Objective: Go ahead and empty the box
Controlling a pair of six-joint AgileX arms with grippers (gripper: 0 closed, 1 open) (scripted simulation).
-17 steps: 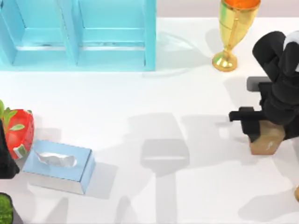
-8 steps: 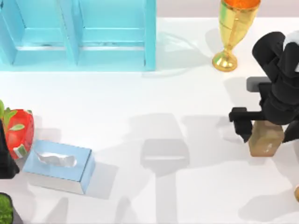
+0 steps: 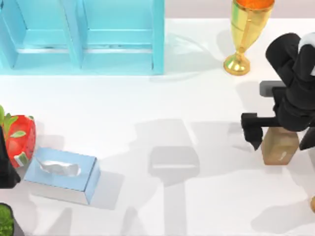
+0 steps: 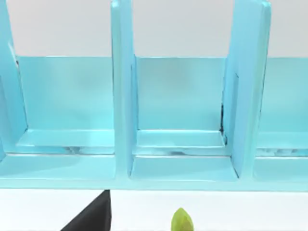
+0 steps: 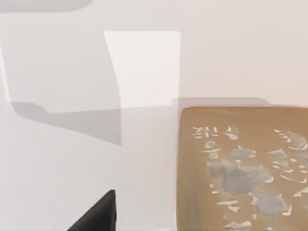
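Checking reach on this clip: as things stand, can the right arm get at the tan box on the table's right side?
Probably yes. The right gripper hangs directly above the tan box, on the table with open space around it. The gold trophy stands well clear behind.

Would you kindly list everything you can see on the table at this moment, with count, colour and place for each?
Shelf unit: one, light blue, far left of the table, open compartments.
Goblet: one, gold, far right, upright.
Tissue box: one, pale blue with silver sides, near left, a tissue poking from its slot.
Strawberry-shaped object: one, red with green leaves, left edge beside the tissue box.
Green object: one, near left corner, cut off by the edge.
Tan block: one, light brown with a pale pattern, right side, under the right gripper.
Left arm: black, parked at the left edge.
Right gripper: black, over the tan block, fingers on either side of it.
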